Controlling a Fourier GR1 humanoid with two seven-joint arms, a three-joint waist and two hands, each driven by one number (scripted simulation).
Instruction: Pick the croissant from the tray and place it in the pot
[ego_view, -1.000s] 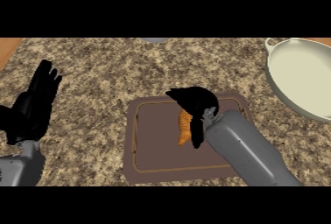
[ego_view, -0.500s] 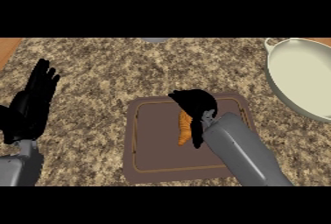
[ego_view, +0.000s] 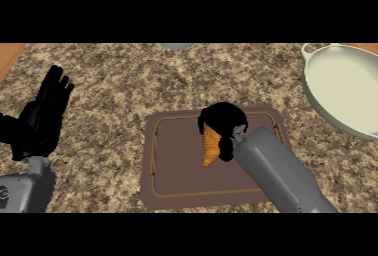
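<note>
Speckled counter (ego_view: 133, 80): brown tray (ego_view: 177, 175) at centre, right hand (ego_view: 221, 122) still clenched around croissant (ego_view: 210, 147), now starting to lift it; pot (ego_view: 347, 90) upper right; left hand (ego_view: 44, 117) open, resting.

2 grey forearms are seen, each ended by a black hand. The right forearm (ego_view: 284, 175) is shaped as a smooth, rounded, plain grey casing that is widened away from the wrist. The right hand (ego_view: 221, 120) is formed of glossy black parts. The left hand (ego_view: 40, 122) is likewise black throughout, with long slender fingers. The left forearm (ego_view: 26, 190) is shown in lighter grey, with a small dark marking near the lower edge.
</note>
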